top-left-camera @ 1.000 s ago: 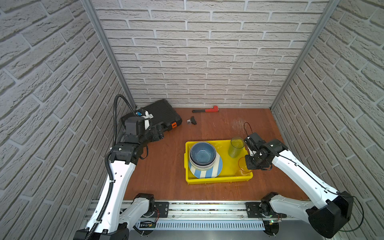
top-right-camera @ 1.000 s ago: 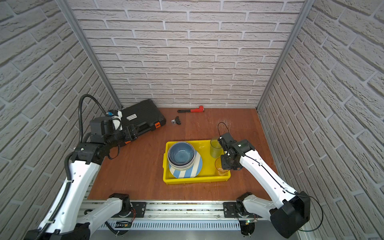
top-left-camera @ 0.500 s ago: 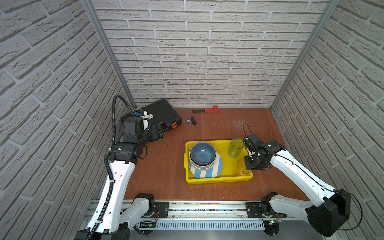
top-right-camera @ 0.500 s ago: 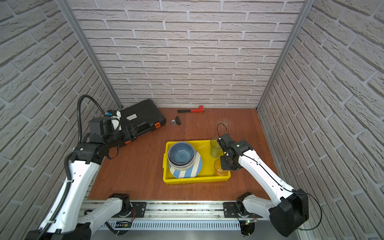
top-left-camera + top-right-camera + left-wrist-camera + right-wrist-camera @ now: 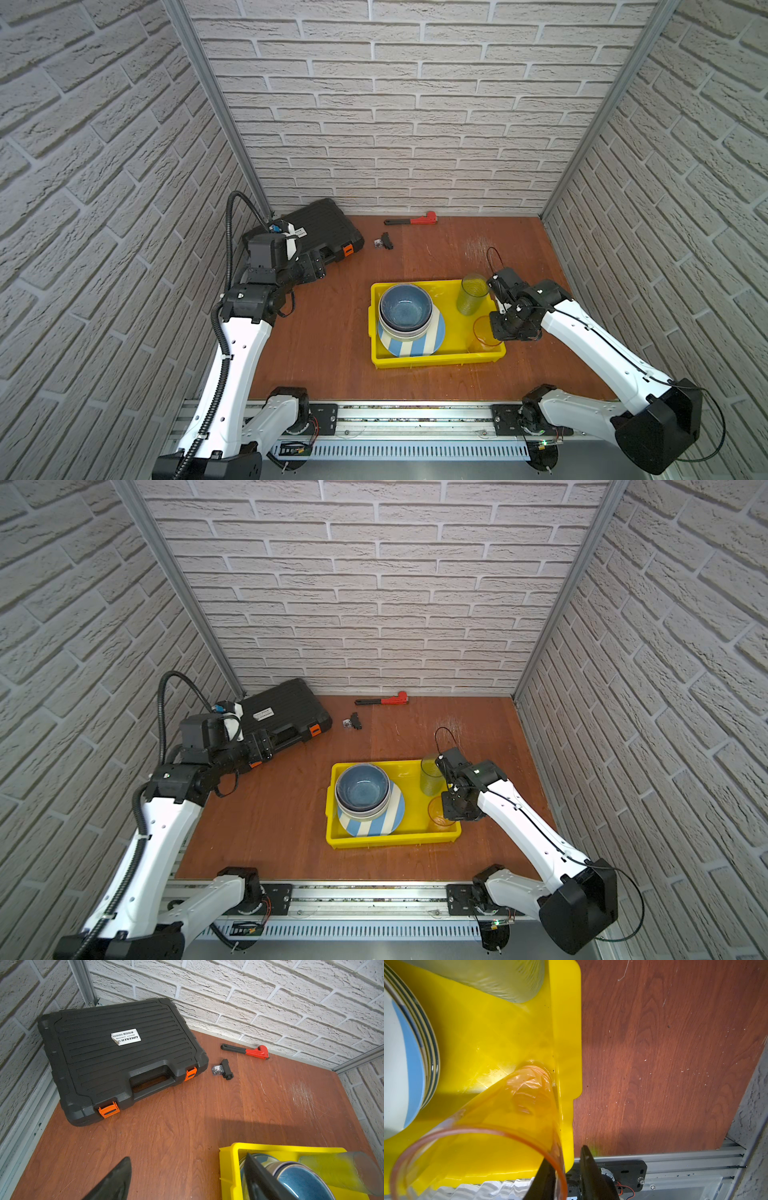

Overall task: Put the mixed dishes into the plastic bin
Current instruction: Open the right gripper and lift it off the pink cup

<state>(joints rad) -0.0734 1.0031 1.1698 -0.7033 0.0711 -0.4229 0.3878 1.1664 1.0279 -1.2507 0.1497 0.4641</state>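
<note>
**Release at the bin corner.** Your right jaws, slightly parted, straddle the rim wall of the orange tumbler (image 5: 508,1118), which stands upright in a corner of the yellow bin (image 5: 566,1043). The inner jaw looks to touch the wall. If you withdraw at a slant, that jaw may drag the tumbler over, against the green tumbler (image 5: 471,293) beyond the jaw tips or across the lip. Your left jaws gape empty, well apart from the bin.

In both top views the stacked bowls (image 5: 405,309) hide most of the striped plate (image 5: 415,347) and the small black part (image 5: 386,241) near the frame's centre is too small to identify; the right wrist view cuts off the orange tumbler (image 5: 508,1115) and green tumbler (image 5: 500,978).
</note>
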